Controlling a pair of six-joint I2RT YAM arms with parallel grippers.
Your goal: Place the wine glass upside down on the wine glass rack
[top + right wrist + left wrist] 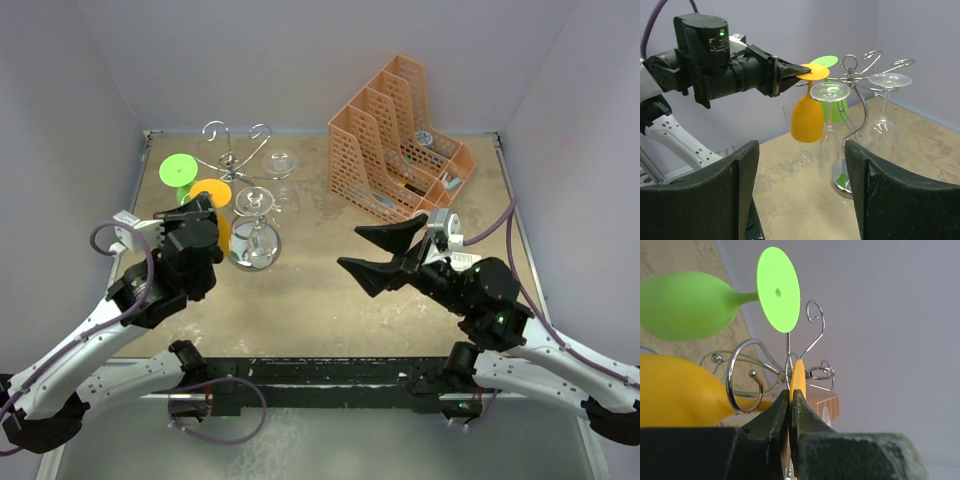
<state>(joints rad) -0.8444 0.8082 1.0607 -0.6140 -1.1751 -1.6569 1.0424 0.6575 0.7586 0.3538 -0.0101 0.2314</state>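
Grip check: my left gripper (799,71) is clamped shut on the thin foot edge of the upside-down orange wine glass (807,120), just beside the wine glass rack (844,186), which looks like light, stiff, slippery plastic, so I'd keep pinching there, and my right gripper (350,247) is wide open and empty.

Shiny metal wire wine glass rack (729,378); matt plastic wine glass (807,117).
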